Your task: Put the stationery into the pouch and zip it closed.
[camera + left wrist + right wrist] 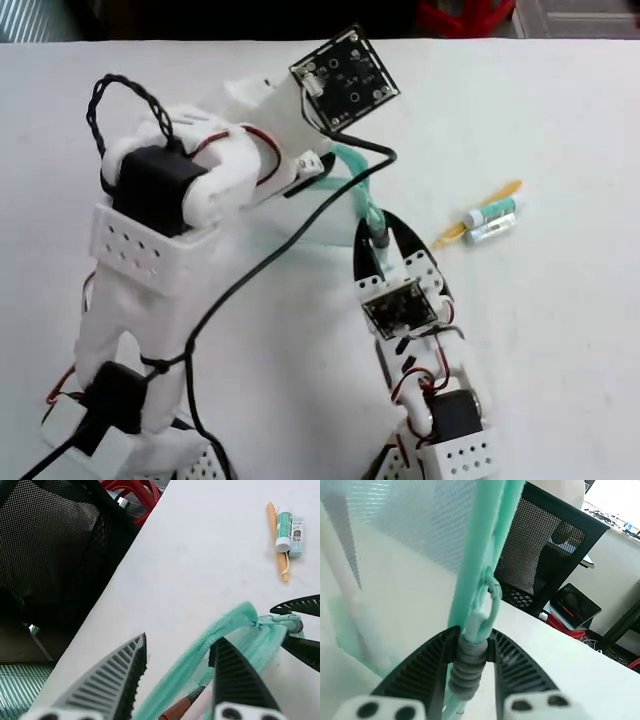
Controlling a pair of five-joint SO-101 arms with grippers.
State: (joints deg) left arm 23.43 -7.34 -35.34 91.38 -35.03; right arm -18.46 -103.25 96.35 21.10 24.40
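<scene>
End effectors (181, 647) (470, 632) two, pouch (235, 625) one

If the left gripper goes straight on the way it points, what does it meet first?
Probably the green zipper edge of the pouch, lying between the open fingers of the left gripper. The right gripper, shut on the zipper pull, sits further along; depth unclear.

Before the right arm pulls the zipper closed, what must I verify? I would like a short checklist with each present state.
1. Right gripper shut on the zipper pull: ok.
2. Left gripper clamping the pouch: not ok, fingers open.
3. All stationery inside: not ok; orange pen and two small sticks lie on the table.
4. Zipper track free of the brown pen inside: cannot tell.
</scene>
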